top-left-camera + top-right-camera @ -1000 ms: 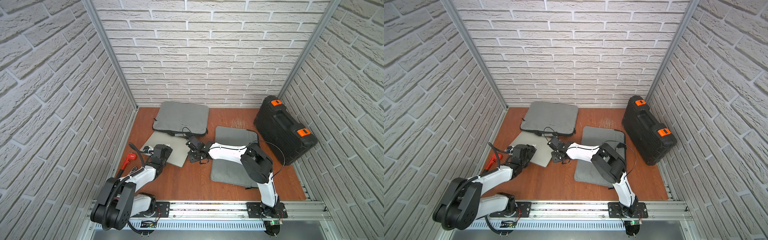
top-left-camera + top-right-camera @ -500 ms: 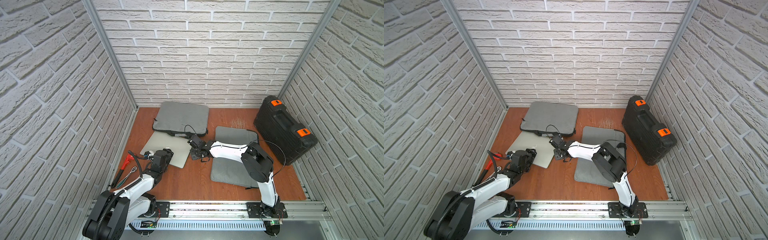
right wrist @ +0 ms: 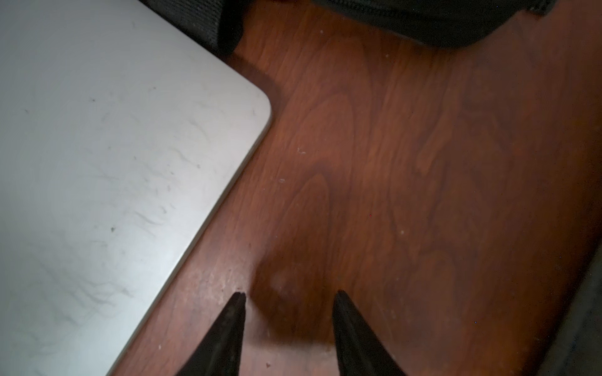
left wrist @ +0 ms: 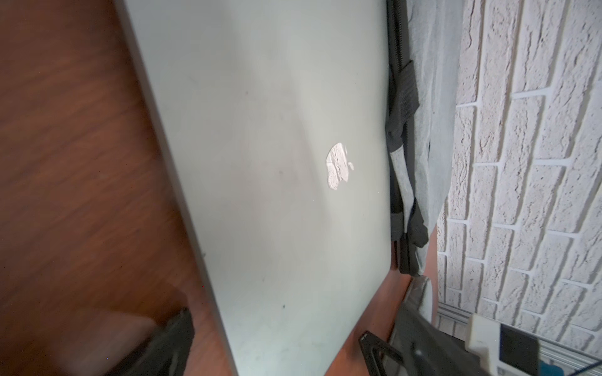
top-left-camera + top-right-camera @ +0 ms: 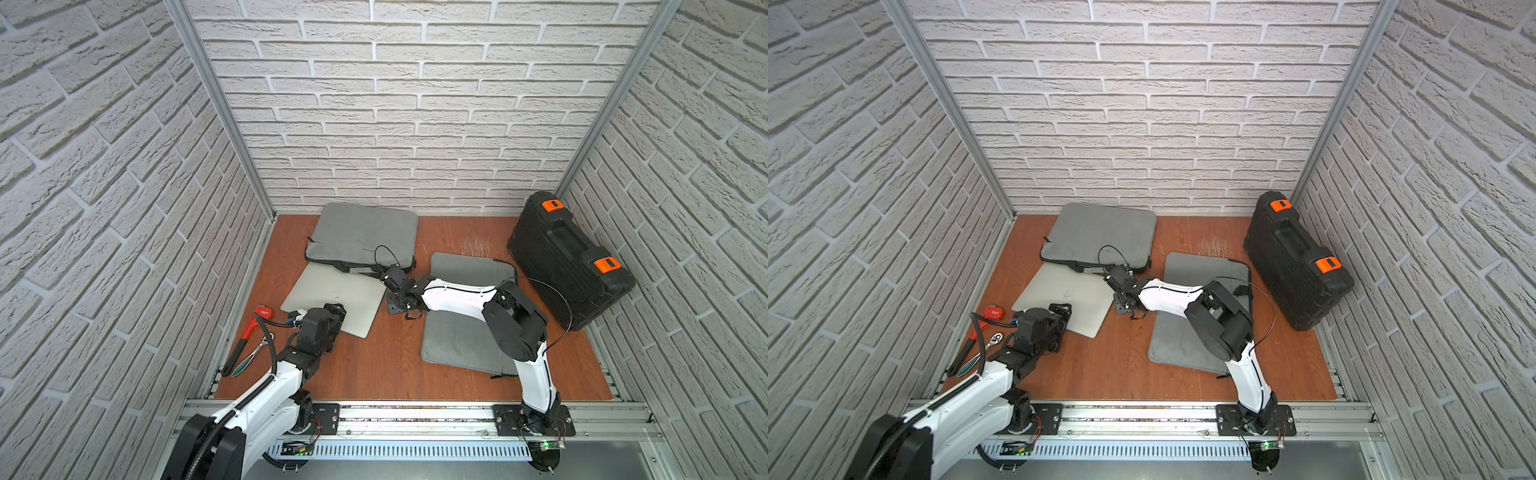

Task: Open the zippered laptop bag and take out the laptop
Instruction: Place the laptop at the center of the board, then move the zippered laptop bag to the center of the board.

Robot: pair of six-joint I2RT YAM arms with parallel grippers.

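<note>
laptop [image 5: 336,297] on table [image 5: 374,365] beside bag [image 5: 361,232] — left gripper [image 4: 273,325] spread wide over its corner, right gripper [image 3: 290,294] released, empty, alongside.

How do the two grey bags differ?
The back bag lies by the wall; the right bag lies nearer the front, partly under the right arm. The back bag's near edge shows a black zip, with the laptop at it; the right bag lies apart from the laptop. Both are grey and flat.

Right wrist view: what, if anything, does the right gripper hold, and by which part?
Nothing. The right gripper is open over the table, beside a corner of the laptop; only wood shows between its jaws.
</note>
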